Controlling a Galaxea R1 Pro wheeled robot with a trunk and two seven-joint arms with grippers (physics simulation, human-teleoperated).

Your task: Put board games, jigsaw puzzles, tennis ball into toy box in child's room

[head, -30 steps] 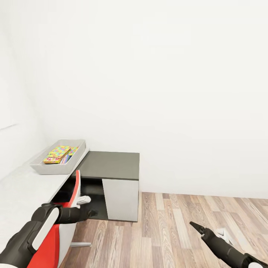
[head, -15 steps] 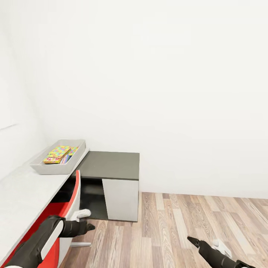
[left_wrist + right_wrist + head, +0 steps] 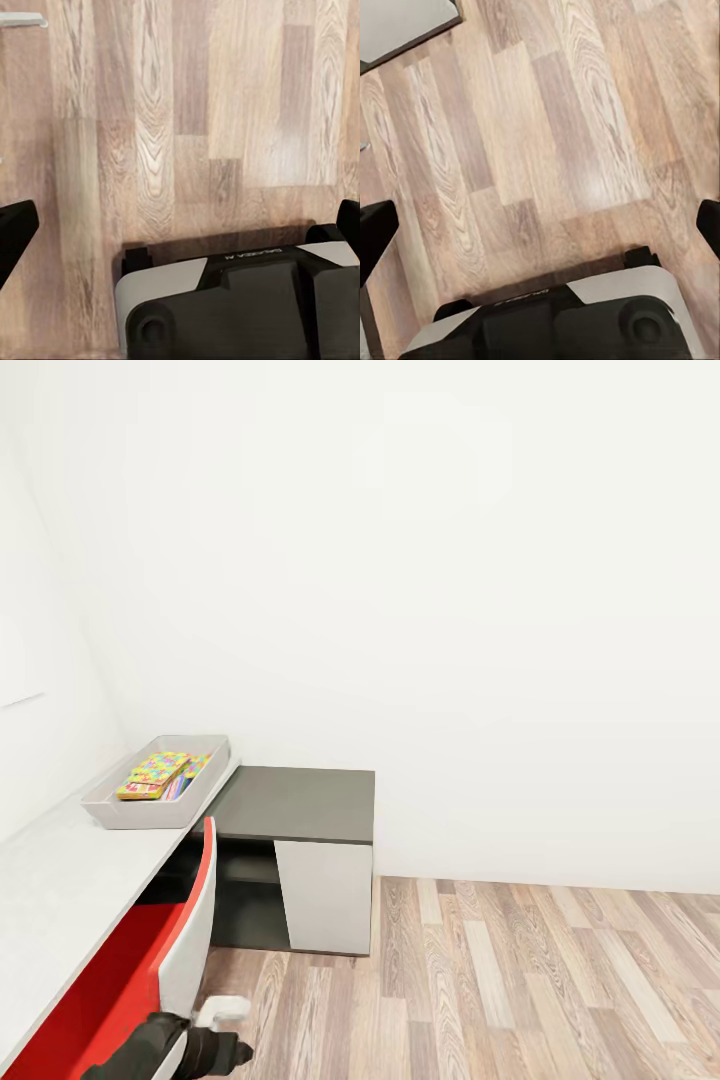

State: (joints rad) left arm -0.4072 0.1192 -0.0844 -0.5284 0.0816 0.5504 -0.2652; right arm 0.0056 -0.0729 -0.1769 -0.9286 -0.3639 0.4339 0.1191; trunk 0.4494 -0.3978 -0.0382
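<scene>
The toy box (image 3: 120, 812), a shallow grey bin, stands on the light grey table (image 3: 50, 875) at the left. Inside it lie multicolour jigsaw puzzles (image 3: 155, 772), stacked, with more colourful edges showing under them. The board games, the tennis ball and the bed are hidden or out of view. My left arm (image 3: 190, 1052) hangs low at the head view's bottom edge, far from the bin. Both wrist views look down at the wood floor. My left gripper (image 3: 180, 225) is open and empty, and so is my right gripper (image 3: 540, 225).
A lower dark grey cabinet (image 3: 295, 805) with a white door adjoins the table's end against the white wall. A red and white chair (image 3: 150, 970) stands at the table, beside my left arm. Wood-plank floor (image 3: 520, 980) stretches to the right.
Both arms have dropped. The left arm sank from beside the chair to the picture's bottom edge, and the right arm has left the head view.
</scene>
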